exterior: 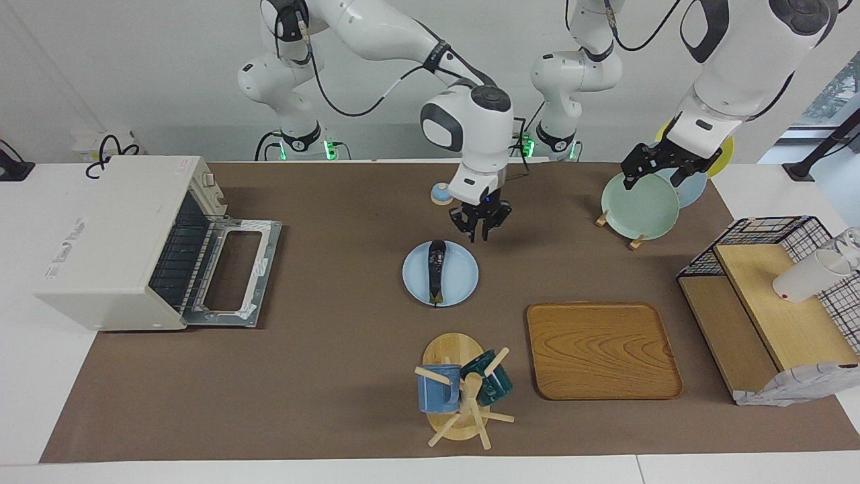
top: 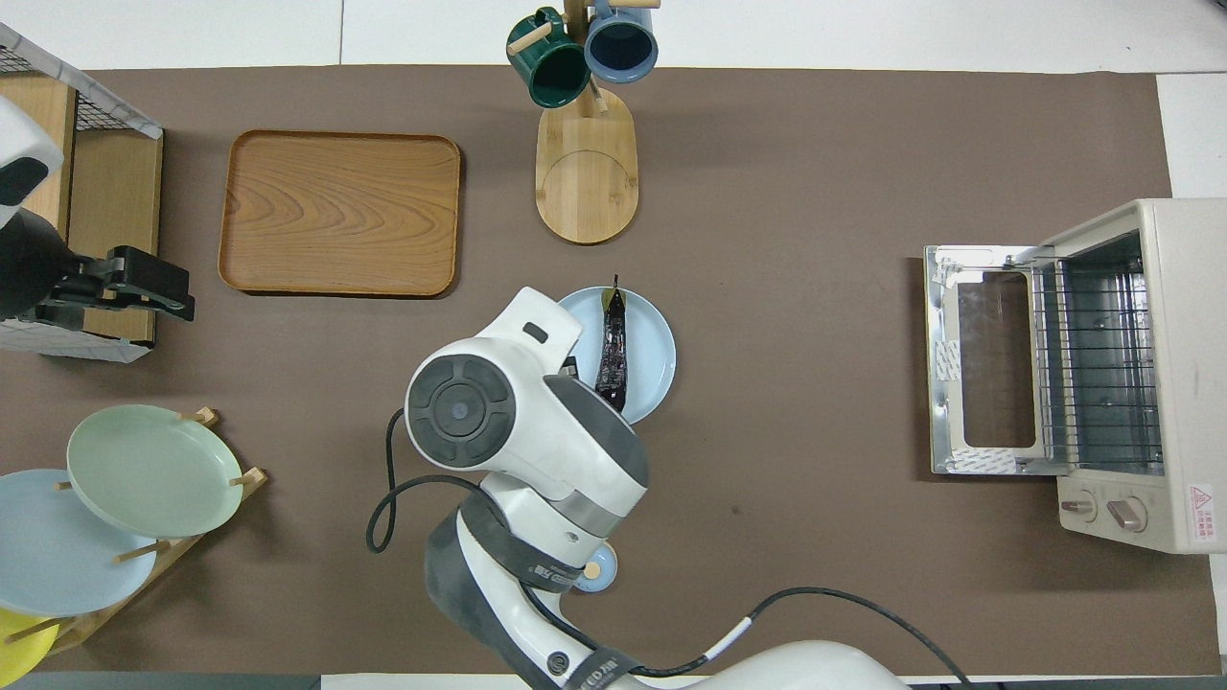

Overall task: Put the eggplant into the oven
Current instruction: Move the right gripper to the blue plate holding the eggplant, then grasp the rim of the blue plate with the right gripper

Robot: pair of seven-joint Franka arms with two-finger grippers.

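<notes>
Facing oven [exterior: 107, 242] knobs overhead only

We see the right gripper [exterior: 480, 225] hanging low on a bent arm, pointing straight down, its fingers slightly parted. The left gripper [exterior: 662, 168] waits raised on its arm, jaws spread wide.

You can see a red and white sticker with a warning triangle on the oven [top: 1141, 374] by its knobs, a pale label on its top, and letters on the right arm's band, but all are too small to read.
</notes>
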